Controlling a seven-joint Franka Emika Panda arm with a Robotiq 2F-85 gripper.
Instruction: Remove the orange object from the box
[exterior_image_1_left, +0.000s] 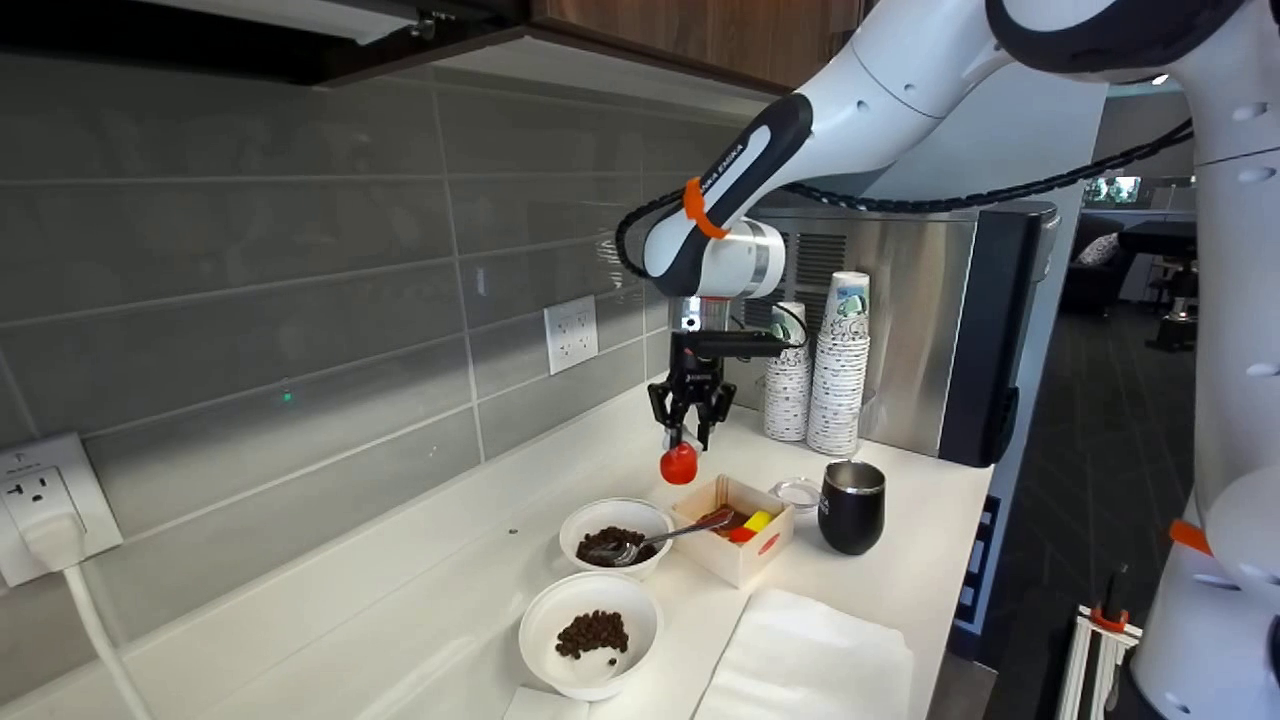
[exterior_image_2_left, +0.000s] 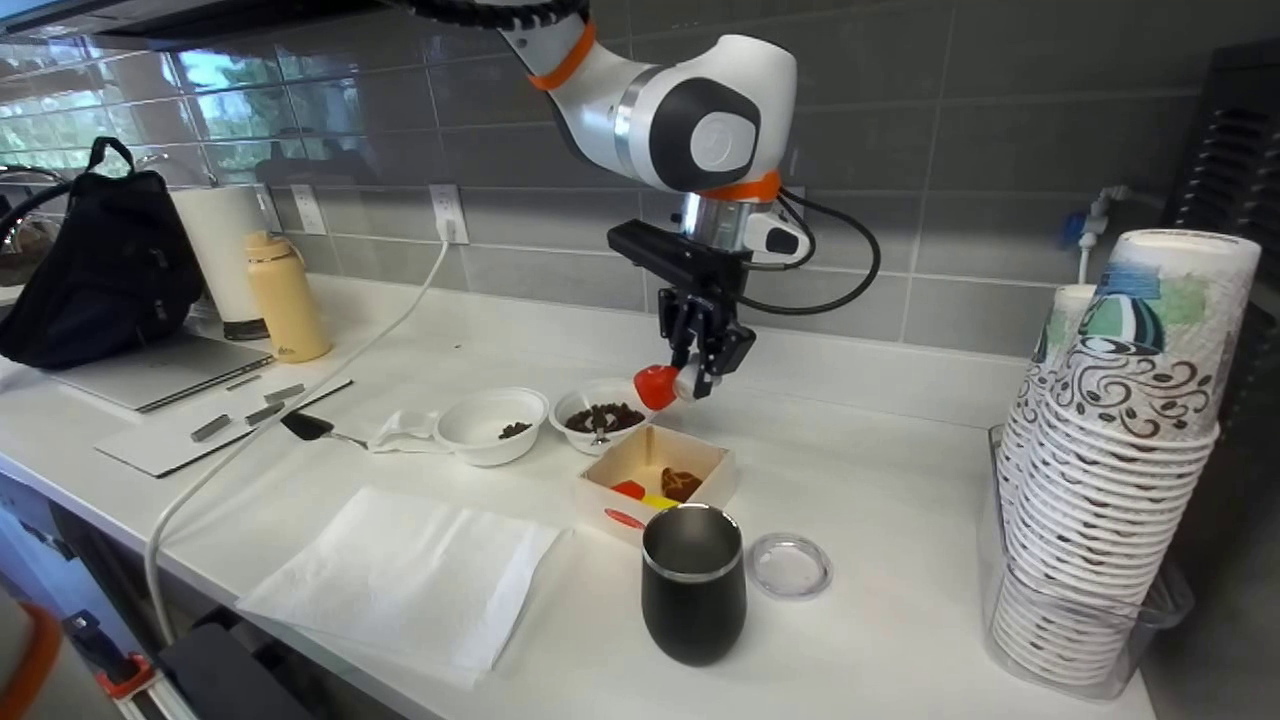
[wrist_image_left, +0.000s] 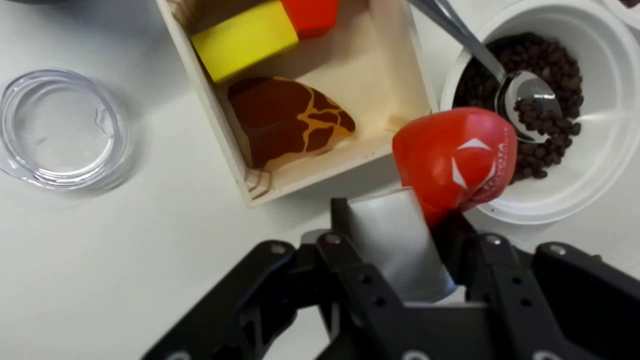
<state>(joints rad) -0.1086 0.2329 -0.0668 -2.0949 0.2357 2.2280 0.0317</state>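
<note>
While the orange object (wrist_image_left: 452, 150) hangs outside the box (wrist_image_left: 330, 162), its set-down is outstanding

Removal is judged complete; the step in hand appears to be the carry away. The gripper (wrist_image_left: 395, 220) is clamped on the object, its jaws standing against either side of a pale piece (wrist_image_left: 397, 245), with the rounded orange-red part projecting just beyond one jaw. The pale piece is judged to belong to the object, though the join is hidden. In both exterior views the load is held above the surface (exterior_image_2_left: 870, 450), higher than the box walls and near the bowl (wrist_image_left: 605, 130) of dark pellets (wrist_image_left: 555, 65).

The next move, as assessed, calls for travel away from box and bowl, lowering to the surface, and release only once the load is supported. A rounded body may roll when let go. The spoon (wrist_image_left: 470, 44), whose handle reaches across to the box's edge, is a likely snag on a low path.

Materials: the object is glossy, printed with white lettering, apparently vinyl or rubber. The box is straight-sided, seemingly thin pale wood, with jointed corners. Inside lie a smooth yellow block (wrist_image_left: 245, 40), a faceted red block (wrist_image_left: 311, 17) and a brown piece (wrist_image_left: 275, 125) with orange veining. The bowl is round, white and smooth-walled. A clear lid (wrist_image_left: 60, 130), circular and ridged, lies near the box.
</note>
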